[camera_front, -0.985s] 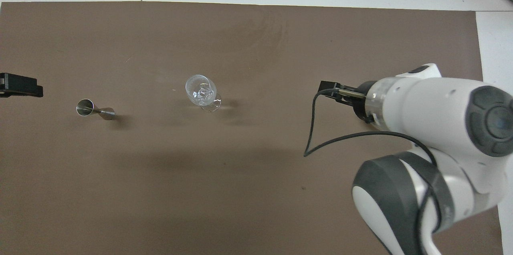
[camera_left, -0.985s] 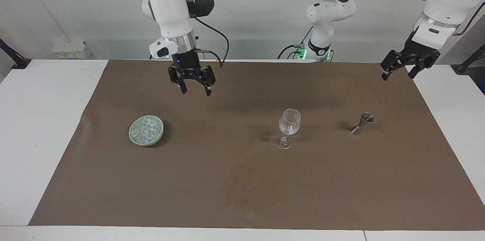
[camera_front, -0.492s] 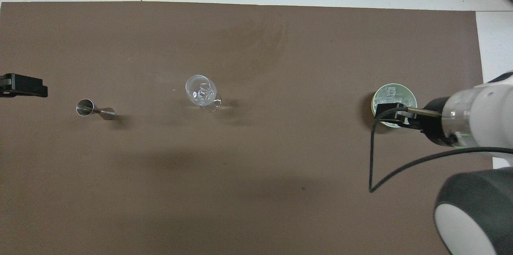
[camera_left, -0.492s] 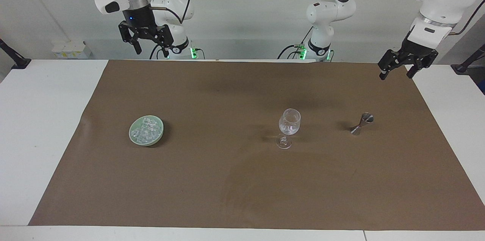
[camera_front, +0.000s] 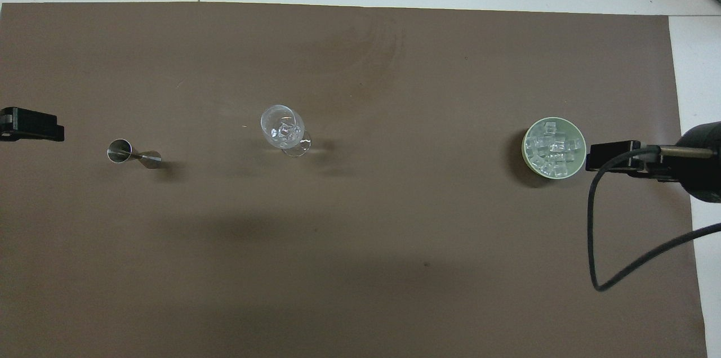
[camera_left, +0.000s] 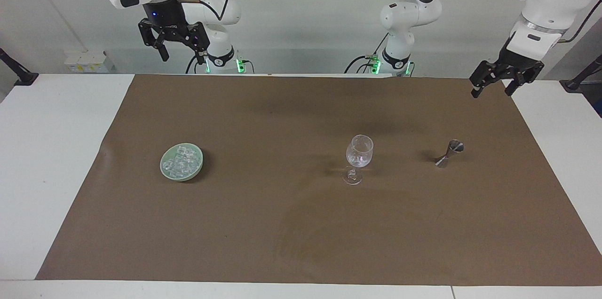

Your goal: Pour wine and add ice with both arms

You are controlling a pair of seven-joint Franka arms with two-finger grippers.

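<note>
A clear wine glass (camera_left: 359,158) stands upright mid-mat and shows from above in the overhead view (camera_front: 283,128), with a few ice cubes (camera_front: 284,133) in its bowl. A heap of ice (camera_left: 180,160) fills a pale green dish (camera_left: 162,170) toward the right arm's end; the ice (camera_front: 554,147) and the dish's rim (camera_front: 525,147) also show from above. My right gripper (camera_left: 184,54) hangs open and empty, high over the table's robot-side edge. My left gripper (camera_left: 491,91) hangs open and empty over the mat's corner at the left arm's end.
A small steel jigger (camera_left: 449,153) stands upright beside the glass toward the left arm's end, also seen from above (camera_front: 133,153). A brown mat (camera_left: 301,224) covers most of the white table. A black cable (camera_front: 591,234) hangs from the right wrist.
My right gripper has risen and drawn back toward its base, uncovering the ice dish in the overhead view. The left gripper has barely moved. Glass, jigger and dish stay put.
</note>
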